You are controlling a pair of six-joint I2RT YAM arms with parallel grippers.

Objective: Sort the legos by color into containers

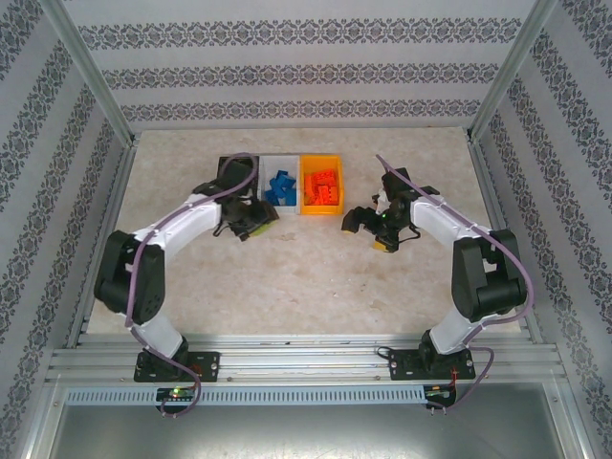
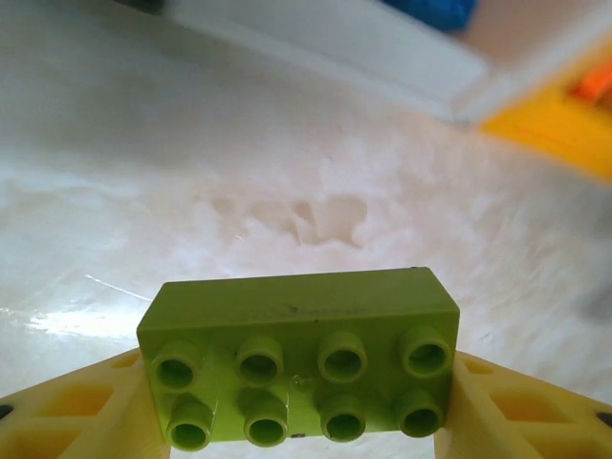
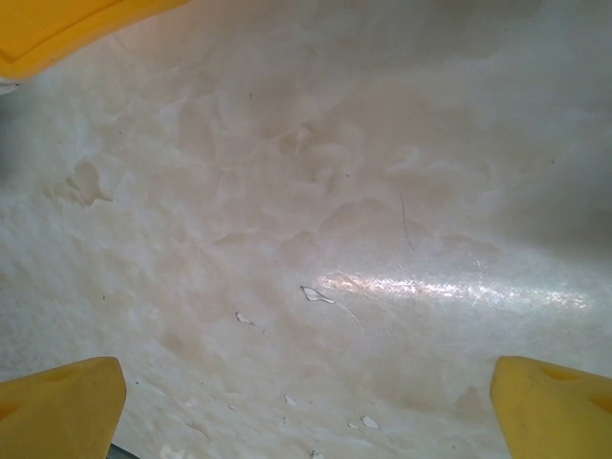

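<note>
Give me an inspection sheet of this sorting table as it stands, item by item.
Surface: beige marbled table, some glare.
Job's things: black bin partly behind the left arm; white bin holds blue bricks; orange bin holds orange-red bricks; one lime brick gripped.
Clutter: nothing seen.
Hands: left hand shut on the lime brick; right hand open, empty.
Cables: purple cable along each arm.
Surroundings: patterned walls, aluminium frame.

Two black-and-white arms with yellow fingers [image 3: 57, 411].
The left arm [image 1: 182, 222] and right arm [image 1: 445, 222] have white links, black joints and black base plates [image 1: 177, 365]; a lilac cable [image 1: 139, 273] runs along each.
</note>
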